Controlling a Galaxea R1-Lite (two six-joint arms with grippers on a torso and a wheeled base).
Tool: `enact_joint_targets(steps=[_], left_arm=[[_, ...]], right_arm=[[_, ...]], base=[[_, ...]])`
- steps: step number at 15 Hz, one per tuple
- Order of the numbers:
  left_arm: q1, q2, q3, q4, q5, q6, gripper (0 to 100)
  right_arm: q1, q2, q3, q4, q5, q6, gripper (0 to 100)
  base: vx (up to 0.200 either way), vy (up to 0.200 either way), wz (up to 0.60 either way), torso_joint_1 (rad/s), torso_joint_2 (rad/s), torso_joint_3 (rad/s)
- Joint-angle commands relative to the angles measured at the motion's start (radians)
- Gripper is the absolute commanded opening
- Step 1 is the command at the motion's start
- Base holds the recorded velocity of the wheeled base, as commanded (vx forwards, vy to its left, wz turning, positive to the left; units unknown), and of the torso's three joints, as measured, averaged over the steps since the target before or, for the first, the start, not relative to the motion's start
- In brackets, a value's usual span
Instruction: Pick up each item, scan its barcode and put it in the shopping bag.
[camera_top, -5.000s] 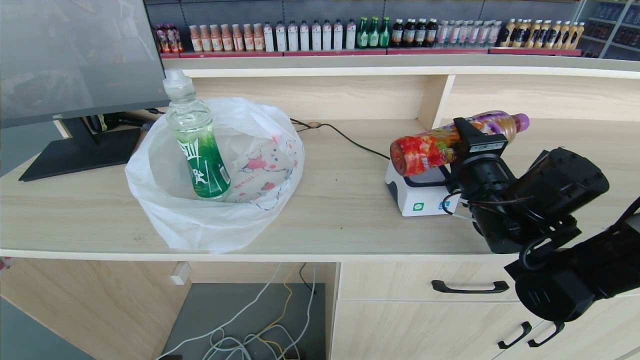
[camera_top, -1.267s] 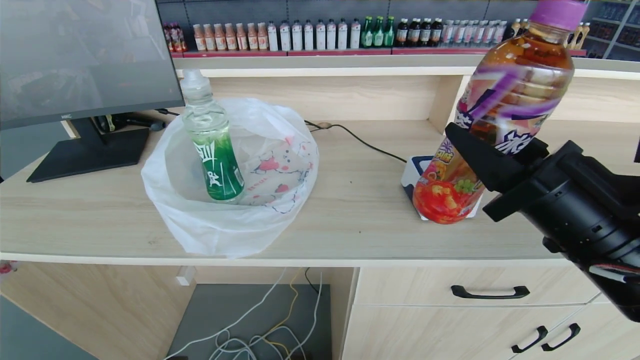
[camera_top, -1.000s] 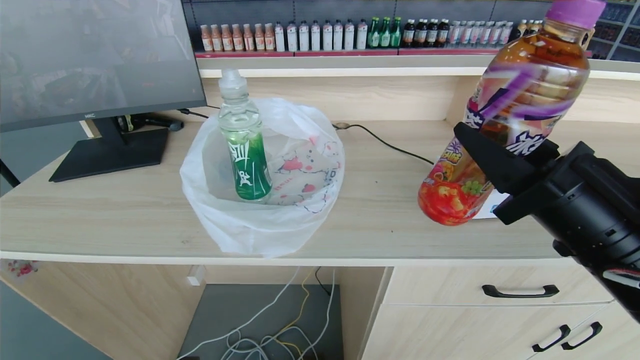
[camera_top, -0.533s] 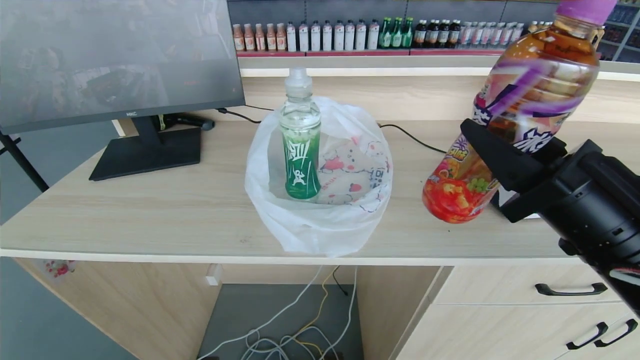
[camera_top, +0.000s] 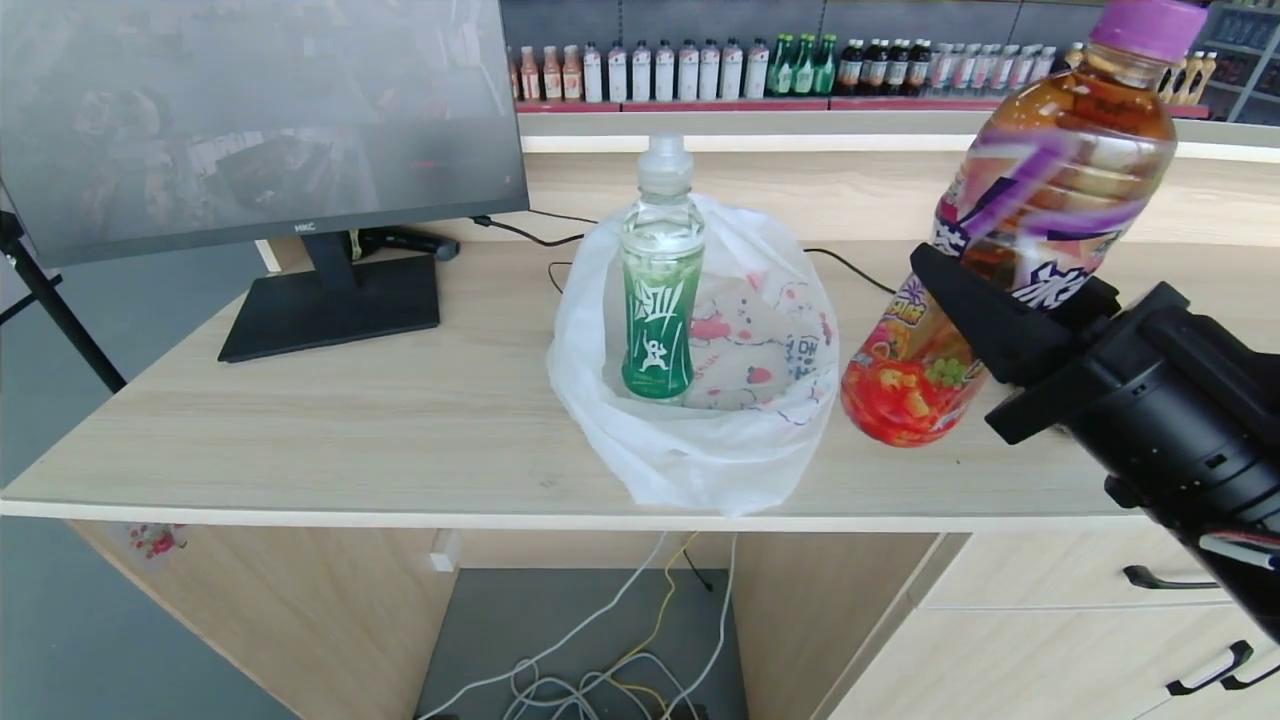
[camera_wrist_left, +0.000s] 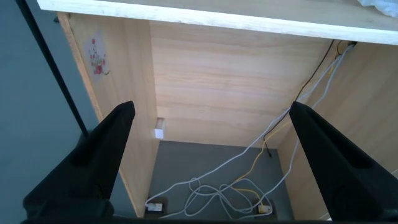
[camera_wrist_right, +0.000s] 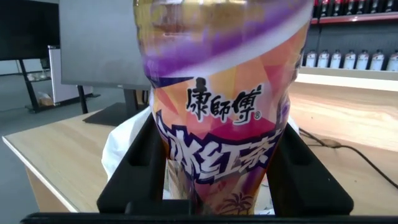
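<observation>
**Tabletop** (camera_top: 300, 440): pale wood, running left to right. A dark monitor (camera_top: 250, 110) stands at its far left.

**Shopping bag** (camera_top: 700, 450): white plastic with small pink cartoon prints. It sits open near the middle of the tabletop, close to the near edge.

**Right end effector** (camera_top: 1000, 290): I have it clamped on the tea bottle (camera_top: 1040, 200) at mid-body. The bottle is tilted with its purple cap up, and its base hangs just right of the bag's rim, apart from the tabletop.

**Left end effector** (camera_wrist_left: 211, 155): its fingers are spread wide and hold nothing. It hangs low at the left, just out past the tabletop's near edge, above loose cables (camera_wrist_left: 217, 193) on the floor.

**Green bottle** (camera_top: 657, 300): stands upright inside the bag with its clear neck and white cap above the rim.

**Progress:** I judge one item bagged. The tea bottle is next and needs carrying left over the rim and lowering beside the green one. I cannot tell whether its barcode has been read.

**Labels:** the tea bottle's wrap is purple and orange above, with red fruit pictures below and large characters across the middle. The green bottle bears white characters and a small running figure. I leave the print unread.
</observation>
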Motion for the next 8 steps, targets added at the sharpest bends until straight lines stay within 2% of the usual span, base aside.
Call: enact_joint_targets(steps=[1, 5, 8], left_arm=[[0.000, 0.000, 0.000, 0.000, 0.000, 0.000, 100], [0.000, 0.000, 0.000, 0.000, 0.000, 0.000, 100], [0.000, 0.000, 0.000, 0.000, 0.000, 0.000, 100]], right_arm=[[0.000, 0.020, -0.020, 0.000, 0.000, 0.000, 0], [0.000, 0.126, -0.152, 0.000, 0.001, -0.032, 0], [0.006, 0.279, -0.380, 0.013, 0.003, -0.120, 0]], base=[[0.000, 0.000, 0.00, 0.000, 0.00, 0.000], [0.000, 0.000, 0.00, 0.000, 0.00, 0.000], [0.000, 0.000, 0.00, 0.000, 0.00, 0.000]])
